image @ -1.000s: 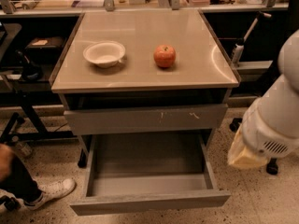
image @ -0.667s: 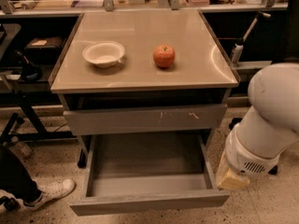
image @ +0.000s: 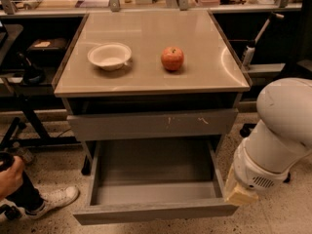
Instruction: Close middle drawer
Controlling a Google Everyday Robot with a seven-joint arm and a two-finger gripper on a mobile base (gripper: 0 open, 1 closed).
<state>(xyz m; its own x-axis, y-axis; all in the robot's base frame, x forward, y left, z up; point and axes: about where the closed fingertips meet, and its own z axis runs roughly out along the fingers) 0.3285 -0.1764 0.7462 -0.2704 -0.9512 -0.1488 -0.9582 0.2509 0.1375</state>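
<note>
The middle drawer (image: 152, 211) is pulled far out at the bottom of the grey cabinet, and its empty grey box interior (image: 153, 169) is open to view. Above it sits the taller grey front with small white scratches (image: 153, 124), a little way out. My white arm (image: 278, 130) comes down on the right. Its tan end with the gripper (image: 239, 193) sits against the right front corner of the middle drawer. The lowest front is hidden.
A white bowl (image: 109, 56) and a red apple (image: 172, 58) sit on the cabinet top (image: 146, 79). A person's hand (image: 9, 174) and white shoe (image: 52, 200) are at the lower left. Dark stands and shelving stand left, right and behind.
My arm has swung left and down, bringing its tan end from beside the cabinet to the drawer's right front corner. The drawer has not moved. The person's hand moved.
</note>
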